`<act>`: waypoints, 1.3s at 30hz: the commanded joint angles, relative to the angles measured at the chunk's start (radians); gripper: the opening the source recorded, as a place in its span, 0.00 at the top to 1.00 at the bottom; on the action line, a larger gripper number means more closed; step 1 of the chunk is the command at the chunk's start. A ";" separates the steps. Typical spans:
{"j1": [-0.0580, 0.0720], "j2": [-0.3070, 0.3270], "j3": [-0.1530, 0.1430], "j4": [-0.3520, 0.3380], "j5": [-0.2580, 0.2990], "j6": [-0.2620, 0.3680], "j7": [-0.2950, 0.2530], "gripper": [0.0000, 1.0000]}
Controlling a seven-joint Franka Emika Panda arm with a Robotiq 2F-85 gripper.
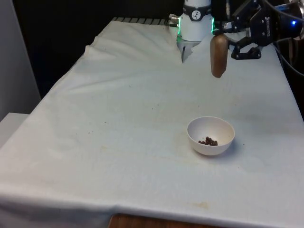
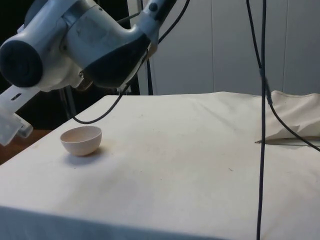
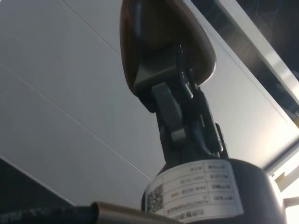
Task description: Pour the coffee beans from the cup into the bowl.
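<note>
Front view: tool [image 1: 223,40] grips upended cup [image 1: 218,56]; beans [image 1: 208,141] in bowl [image 1: 211,135].

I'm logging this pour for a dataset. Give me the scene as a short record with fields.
cup: brown cup, held in the air beyond the bowl, above the cloth
gripper: gripper shut on the cup
bowl: white bowl standing on the white cloth
beans: coffee beans lying in the bowl
</note>
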 commanded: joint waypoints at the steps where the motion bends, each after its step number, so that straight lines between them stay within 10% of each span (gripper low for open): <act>1: -0.009 -0.012 0.009 -0.009 0.015 0.013 0.009 0.99; 34: -0.034 -0.074 0.005 0.007 0.155 0.008 0.051 0.99; 39: -0.055 -0.078 0.012 0.014 0.188 0.042 0.056 0.99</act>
